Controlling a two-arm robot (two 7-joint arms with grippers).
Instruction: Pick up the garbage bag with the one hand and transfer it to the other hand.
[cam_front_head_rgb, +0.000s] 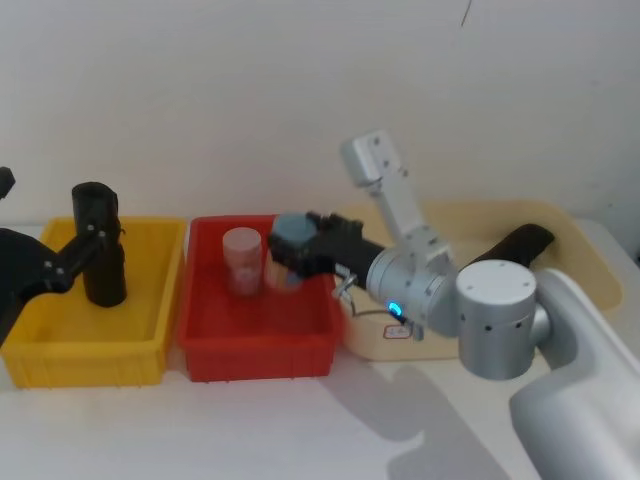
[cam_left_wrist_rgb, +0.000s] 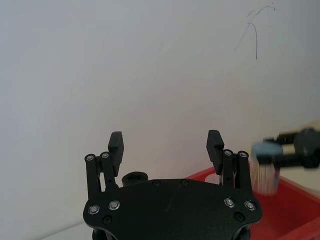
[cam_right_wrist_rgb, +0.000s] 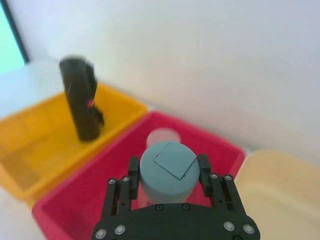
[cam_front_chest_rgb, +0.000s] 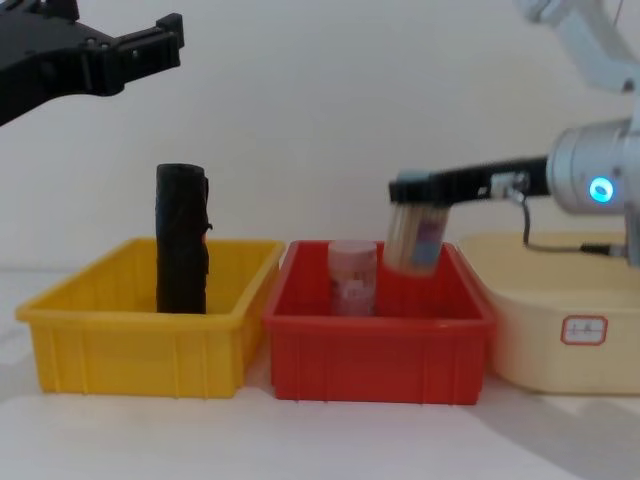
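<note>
At the upper left of the chest view, the left hand (cam_front_chest_rgb: 170, 40) hangs empty and wide-fingered above the garbage bag (cam_front_chest_rgb: 182, 238), standing upright in the yellow bin (cam_front_chest_rgb: 140, 345), while the right hand (cam_front_chest_rgb: 405, 187) grips a capped jar (cam_front_chest_rgb: 415, 240).

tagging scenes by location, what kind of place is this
Probably a lab or test bench: a bare white wall, a yellow bin, a red bin and a cream tray set in a row before the robot.

garbage bag (cam_front_head_rgb: 101, 250) in left bin (cam_front_head_rgb: 40, 355), jar (cam_front_head_rgb: 241, 261) in middle bin (cam_front_head_rgb: 260, 350)
</note>
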